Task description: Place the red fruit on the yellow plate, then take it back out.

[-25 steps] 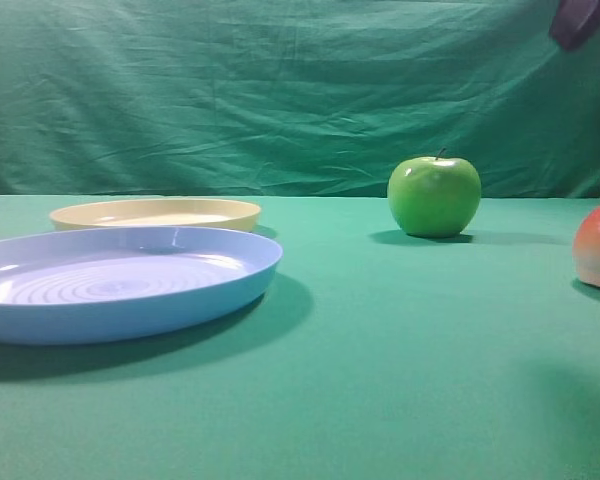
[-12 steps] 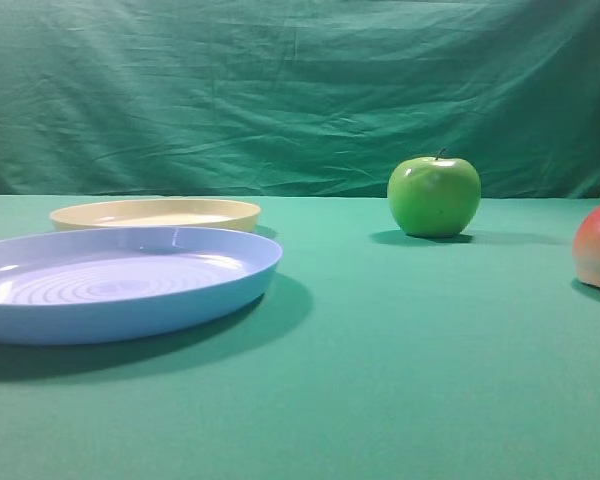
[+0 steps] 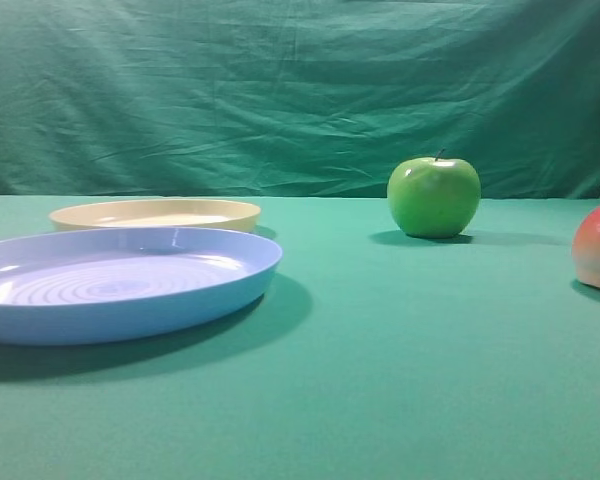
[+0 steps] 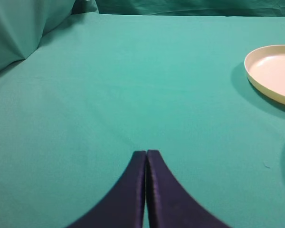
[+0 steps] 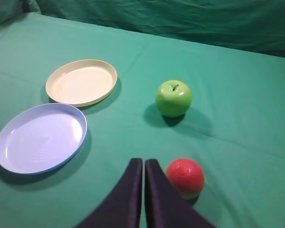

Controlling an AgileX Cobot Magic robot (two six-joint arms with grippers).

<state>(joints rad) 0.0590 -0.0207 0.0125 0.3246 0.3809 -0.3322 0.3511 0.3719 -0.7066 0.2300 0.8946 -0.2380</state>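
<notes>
I see a surface [image 5: 237, 114] covered in green cloth, with a wrinkled green backdrop [image 3: 280, 90] rising behind it. Four items lie directly on it. The yellow plate [image 5: 81, 82] sits at the far left in my right wrist view, flat and holding nothing. The blue plate [image 5: 40, 137], with concentric rings in its base, sits just beside it on the near side; in that view I see a narrow strip of cloth between their rims. The green apple [image 5: 173, 98] stands upright, stem up, well apart from both plates. The red fruit [image 5: 185, 177] rests on the cloth nearer than the apple, apart from it.
</notes>
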